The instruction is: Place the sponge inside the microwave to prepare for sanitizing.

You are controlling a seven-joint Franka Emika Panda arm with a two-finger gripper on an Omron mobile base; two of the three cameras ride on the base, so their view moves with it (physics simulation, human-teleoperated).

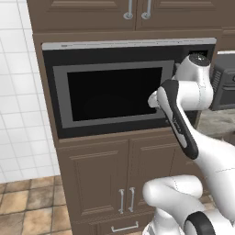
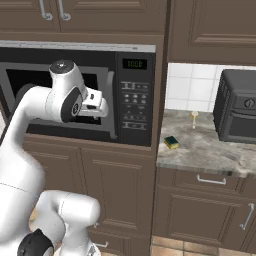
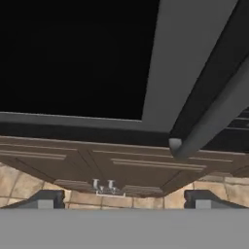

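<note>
Gripper [image 3: 121, 198] jaws are spread wide with nothing held, parked right by the shut microwave [image 2: 131, 95] handle [image 3: 211, 114]; sponge [image 2: 171, 142] is left lying on the counter [image 2: 210, 150].

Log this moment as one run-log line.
end effector: open, at handle | microwave: door closed | sponge: on counter

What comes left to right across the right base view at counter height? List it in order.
Microwave window → gripper → microwave handle → keypad → sponge → small yellow item → toaster oven.
</note>
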